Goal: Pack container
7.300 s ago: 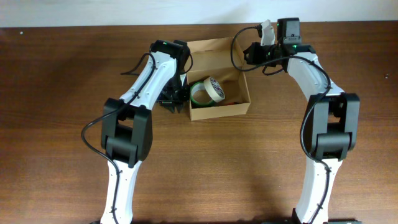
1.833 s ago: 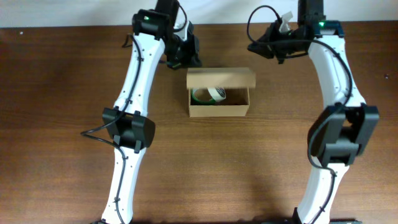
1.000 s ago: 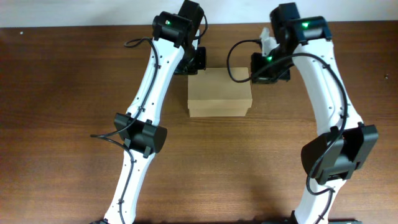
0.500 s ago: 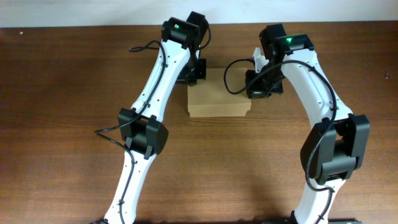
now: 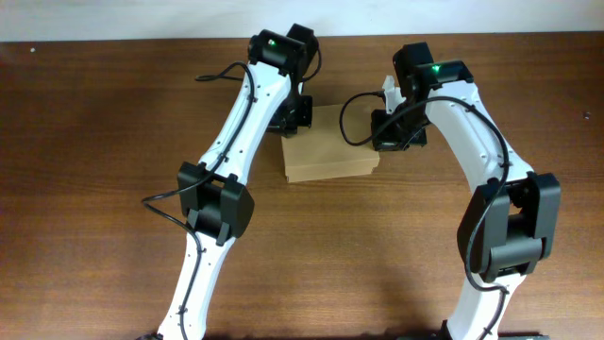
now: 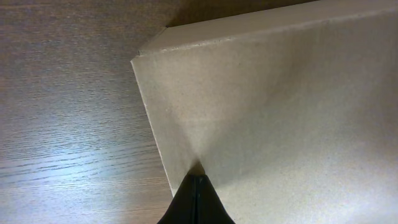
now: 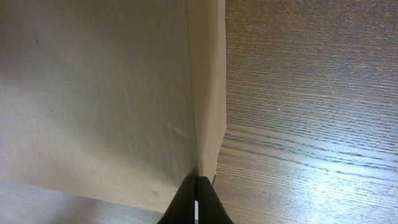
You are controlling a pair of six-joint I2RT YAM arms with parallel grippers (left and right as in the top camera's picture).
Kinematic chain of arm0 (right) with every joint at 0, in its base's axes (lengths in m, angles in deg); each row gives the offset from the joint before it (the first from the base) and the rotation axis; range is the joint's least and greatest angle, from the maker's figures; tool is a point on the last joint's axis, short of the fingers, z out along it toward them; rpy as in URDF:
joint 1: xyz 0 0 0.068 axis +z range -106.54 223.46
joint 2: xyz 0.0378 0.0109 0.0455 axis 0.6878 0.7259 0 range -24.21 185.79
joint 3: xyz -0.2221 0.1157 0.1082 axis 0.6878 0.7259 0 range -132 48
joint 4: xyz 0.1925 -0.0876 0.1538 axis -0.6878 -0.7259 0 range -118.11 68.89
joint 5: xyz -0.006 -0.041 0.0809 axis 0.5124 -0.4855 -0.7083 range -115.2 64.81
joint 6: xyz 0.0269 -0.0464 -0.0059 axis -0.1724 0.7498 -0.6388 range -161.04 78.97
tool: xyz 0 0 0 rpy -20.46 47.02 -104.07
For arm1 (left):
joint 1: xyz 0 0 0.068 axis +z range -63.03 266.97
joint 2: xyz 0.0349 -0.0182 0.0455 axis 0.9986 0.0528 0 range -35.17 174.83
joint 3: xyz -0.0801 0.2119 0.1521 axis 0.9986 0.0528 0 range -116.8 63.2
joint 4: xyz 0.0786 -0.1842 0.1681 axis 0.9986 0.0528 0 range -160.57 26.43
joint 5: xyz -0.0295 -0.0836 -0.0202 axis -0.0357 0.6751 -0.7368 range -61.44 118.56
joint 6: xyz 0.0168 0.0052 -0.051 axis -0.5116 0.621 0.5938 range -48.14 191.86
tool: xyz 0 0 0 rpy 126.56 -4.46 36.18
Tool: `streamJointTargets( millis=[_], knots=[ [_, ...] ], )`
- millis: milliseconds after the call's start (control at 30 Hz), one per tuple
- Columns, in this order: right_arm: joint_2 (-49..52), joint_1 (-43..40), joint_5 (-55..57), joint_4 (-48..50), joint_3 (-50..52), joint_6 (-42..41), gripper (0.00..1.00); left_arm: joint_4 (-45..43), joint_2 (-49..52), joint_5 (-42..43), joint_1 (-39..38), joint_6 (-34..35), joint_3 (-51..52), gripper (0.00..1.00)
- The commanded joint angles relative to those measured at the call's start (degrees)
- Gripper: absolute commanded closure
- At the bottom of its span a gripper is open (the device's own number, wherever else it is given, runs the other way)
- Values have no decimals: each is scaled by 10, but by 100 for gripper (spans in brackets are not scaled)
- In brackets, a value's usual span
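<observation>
**A:** Where's the container [image 5: 330, 151] sitting right now?

**B:** It's sitting lid-down near the middle of the desk's [image 5: 94, 189] back edge. The left fingers [image 6: 186, 208] are squeezing fully together, holding nothing — tips at the lid's left edge. The right fingers [image 7: 183, 205] are doing the same at its right edge.

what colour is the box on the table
The container is plain light brown cardboard, unprinted; it shows best in the overhead view.

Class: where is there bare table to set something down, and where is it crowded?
Free: table between left arm and right arm, nearer than the container; also outside each arm. Crowded: the container's far corners, under both shut jaws.
</observation>
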Motion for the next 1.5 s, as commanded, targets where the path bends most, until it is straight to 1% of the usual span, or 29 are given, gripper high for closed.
streamJointTargets(
  millis=[0,133,233,333,433,500,567,633,700,800,867,933,1100,1167,1233,1267,1333,1367,1400,1433,1467],
  knots=[
    [7,1,10,7,13,2,96,4,11,-23,2,-4,16,98],
    [-2,0,10,10,-5,2,96,7,5,-28,8,-4,7,98],
    [-23,0,21,25,-30,2,96,6,-10,-43,18,-4,-24,98],
    [-46,-8,56,31,-76,2,96,7,-31,-64,31,-2,-74,98],
    [-64,-28,82,21,-138,5,96,10,-68,-105,56,-2,-143,97],
    [-71,-44,89,11,-171,5,96,10,-91,-128,70,-3,-168,94],
    [-75,-63,91,-5,-208,14,96,10,-118,-148,86,-3,-182,94],
    [-75,-82,90,-19,-241,33,96,10,-148,-167,105,-3,-185,93],
    [-75,-103,92,-32,-272,84,96,10,-181,-188,127,-16,-185,93],
    [-75,-125,92,-44,-299,131,96,9,-210,-189,150,-44,-185,92],
    [-77,-137,91,-49,-317,131,96,7,-230,-191,164,-80,-185,88],
    [-81,-142,90,-53,-342,131,96,7,-245,-202,170,-97,-186,86],
    [-106,-141,90,-59,-441,128,96,-15,-292,-272,173,-97,-186,82],
    [-120,-142,90,-68,-486,117,96,-25,-310,-288,173,-98,-186,72],
    [-131,-142,90,-71,-516,101,95,-32,-326,-305,173,-100,-186,65],
    [-138,-142,90,-72,-526,99,95,-34,-332,-314,173,-100,-186,56],
    [-150,-142,90,-72,-534,99,75,-35,-341,-329,173,-99,-186,0],
    [-157,-142,90,-72,-534,99,64,-35,-344,-337,173,-99,-186,0],
    [-164,-142,90,-73,-534,99,29,-35,-346,-338,173,-99,-186,0],
    [-165,-142,90,-73,-534,99,1,-34,-346,-338,173,-99,-185,0],
    [-165,-142,90,-73,-534,99,1,-34,-346,-338,173,-99,-185,0]
  ],
)
